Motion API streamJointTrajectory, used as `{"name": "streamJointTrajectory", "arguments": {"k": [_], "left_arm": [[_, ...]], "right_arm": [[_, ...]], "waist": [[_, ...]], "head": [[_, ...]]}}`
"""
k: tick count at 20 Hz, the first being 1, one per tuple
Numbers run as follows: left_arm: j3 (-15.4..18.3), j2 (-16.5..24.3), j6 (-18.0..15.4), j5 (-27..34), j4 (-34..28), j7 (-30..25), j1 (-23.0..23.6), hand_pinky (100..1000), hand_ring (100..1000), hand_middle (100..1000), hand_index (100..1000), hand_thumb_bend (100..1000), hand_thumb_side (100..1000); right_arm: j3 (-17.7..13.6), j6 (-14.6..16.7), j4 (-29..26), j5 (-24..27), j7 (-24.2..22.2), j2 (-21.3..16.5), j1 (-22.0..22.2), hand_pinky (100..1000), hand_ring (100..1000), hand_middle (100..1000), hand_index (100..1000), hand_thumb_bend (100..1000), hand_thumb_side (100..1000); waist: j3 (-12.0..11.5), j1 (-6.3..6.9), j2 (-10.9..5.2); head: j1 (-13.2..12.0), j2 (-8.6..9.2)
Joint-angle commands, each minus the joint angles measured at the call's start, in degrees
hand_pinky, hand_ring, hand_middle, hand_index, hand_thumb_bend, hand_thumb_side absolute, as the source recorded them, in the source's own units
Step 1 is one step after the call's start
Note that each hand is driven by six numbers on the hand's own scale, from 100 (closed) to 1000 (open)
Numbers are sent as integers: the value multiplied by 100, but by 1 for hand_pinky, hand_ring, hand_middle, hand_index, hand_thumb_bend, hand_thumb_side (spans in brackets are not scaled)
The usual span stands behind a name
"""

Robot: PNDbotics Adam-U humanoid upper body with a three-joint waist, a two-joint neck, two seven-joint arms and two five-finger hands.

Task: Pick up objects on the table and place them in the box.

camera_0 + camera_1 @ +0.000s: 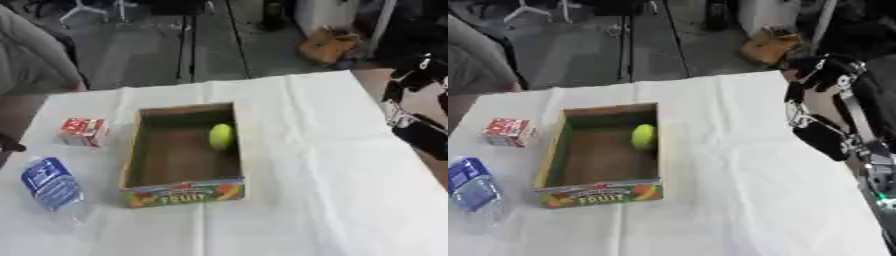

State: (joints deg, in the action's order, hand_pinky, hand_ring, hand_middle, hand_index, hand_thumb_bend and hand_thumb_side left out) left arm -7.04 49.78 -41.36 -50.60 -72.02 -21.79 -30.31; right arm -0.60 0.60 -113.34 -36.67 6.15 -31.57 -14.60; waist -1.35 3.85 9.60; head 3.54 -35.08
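A cardboard box [131, 165] with "FRUIT" printed on its front stands open on the white cloth, left of centre. A yellow-green ball [220, 136] lies inside it against the right wall. Left of the box, a small red and white carton [84, 131] stands on the cloth. A clear water bottle [51, 186] with a blue label lies in front of the carton, near the left edge. My right hand [820, 105] hangs above the table's right edge, fingers up and relaxed, holding nothing. A dark shape [10, 145] at the left edge may be my left hand.
The white cloth [324, 175] covers most of the table, with bare room right of the box and in front of it. A person's grey sleeve [35, 55] shows at the far left corner. Beyond the far edge lie floor, chair legs and a brown bag [328, 45].
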Motion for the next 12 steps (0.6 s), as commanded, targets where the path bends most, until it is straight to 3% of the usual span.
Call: {"name": "streamJointTrajectory", "arguments": {"k": [1, 12], "left_arm": [[-13, 62, -339, -42, 212, 197, -115, 924, 898, 889, 985, 1000, 387], [-188, -76, -672, 140, 532, 356, -239, 908, 906, 898, 993, 970, 359]], "right_arm": [[-8, 28, -125, 35, -10, -168, -80, 526, 558, 588, 776, 100, 164], [20, 58, -125, 47, -21, -163, -127, 526, 557, 588, 776, 100, 173]], "waist": [[18, -1, -52], [147, 25, 17]], "head": [[-3, 45], [-20, 72]]}}
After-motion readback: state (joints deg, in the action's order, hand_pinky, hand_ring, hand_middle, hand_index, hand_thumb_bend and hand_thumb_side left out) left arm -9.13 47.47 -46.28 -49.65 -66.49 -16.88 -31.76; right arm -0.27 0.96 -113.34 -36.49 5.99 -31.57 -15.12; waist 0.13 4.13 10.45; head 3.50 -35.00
